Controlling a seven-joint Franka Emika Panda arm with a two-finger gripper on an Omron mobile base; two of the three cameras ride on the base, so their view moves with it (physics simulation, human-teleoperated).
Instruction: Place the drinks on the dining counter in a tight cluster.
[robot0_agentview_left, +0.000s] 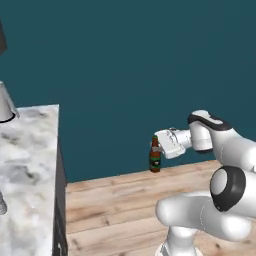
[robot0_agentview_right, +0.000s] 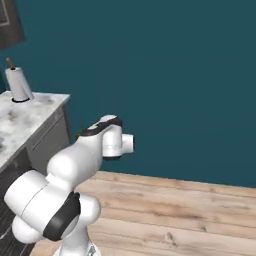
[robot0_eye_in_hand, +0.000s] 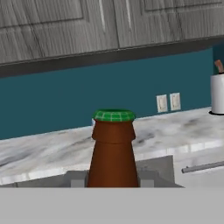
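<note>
While the claw (robot0_agentview_left: 156, 149) reaches out sideways from the white arm, it is pinched on the brown beer bottle (robot0_agentview_left: 155, 159), holding it upright in the air by the neck; in the left base view the bottle hangs in front of the teal wall (robot0_agentview_left: 150, 60), above the wooden floor (robot0_agentview_left: 115, 200) and well apart from the marble counter (robot0_agentview_left: 30, 165); in the hand view the same bottle (robot0_eye_in_hand: 113, 153) rises between the finger tips, and its cap (robot0_eye_in_hand: 114, 115) reads green there, not red; beyond the bottle in that view a marble top (robot0_eye_in_hand: 166, 131) runs beneath a teal backsplash with two pale wall sockets (robot0_eye_in_hand: 168, 102) and dark grey upper cabinets (robot0_eye_in_hand: 87, 26); a drawer handle (robot0_eye_in_hand: 203, 166) shows below the marble edge at the right; a white paper-towel roll (robot0_agentview_right: 18, 84) stands upright on the counter's far corner in the right base view, also seen at the right edge of the hand view; in the right base view the arm's own body hides the claw.
</note>
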